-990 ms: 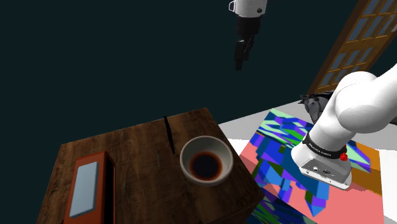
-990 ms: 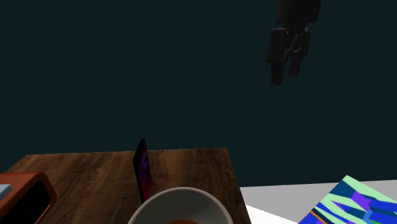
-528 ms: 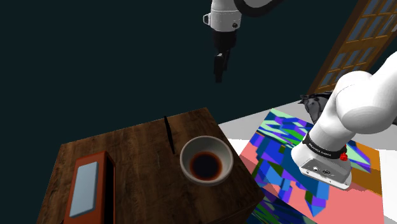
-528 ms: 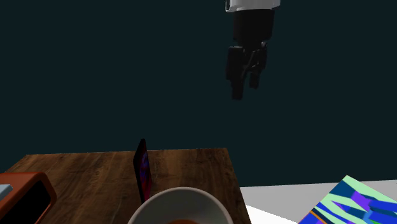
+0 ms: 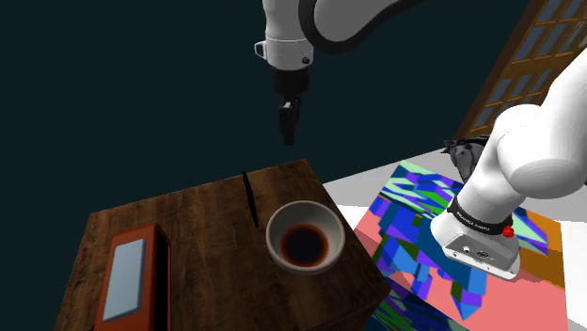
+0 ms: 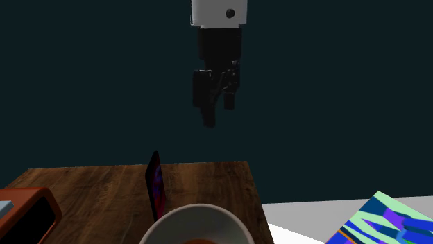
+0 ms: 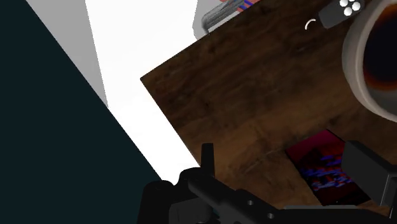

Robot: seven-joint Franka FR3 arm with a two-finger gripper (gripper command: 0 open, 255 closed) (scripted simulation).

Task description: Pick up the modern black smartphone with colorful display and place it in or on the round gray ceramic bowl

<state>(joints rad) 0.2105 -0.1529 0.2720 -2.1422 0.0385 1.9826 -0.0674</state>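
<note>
The black smartphone (image 5: 251,198) stands on its edge on the dark wooden table (image 5: 198,254), close to the far edge; its colourful display (image 6: 157,181) faces the bowl. The round bowl (image 5: 303,237), pale outside and dark brown inside, sits right beside it. My gripper (image 5: 287,127) hangs open in the air above the table's far edge, higher than the phone and slightly toward the bowl's side. Seen from the second exterior view, the gripper (image 6: 216,111) holds nothing. In the wrist view the phone (image 7: 324,168) lies just ahead of the gripper (image 7: 286,159), with the bowl (image 7: 372,63) beyond it.
An orange box with a pale blue top (image 5: 127,277) lies at the table's near end in the shoulder view. A brightly patterned rug (image 5: 414,235) covers the floor beside the table. A lattice door (image 5: 527,66) stands at the upper right.
The gripper has swung to the shoulder view's left and come down, from off beyond the table's corner to a spot above its far edge. The phone and bowl have not moved.
</note>
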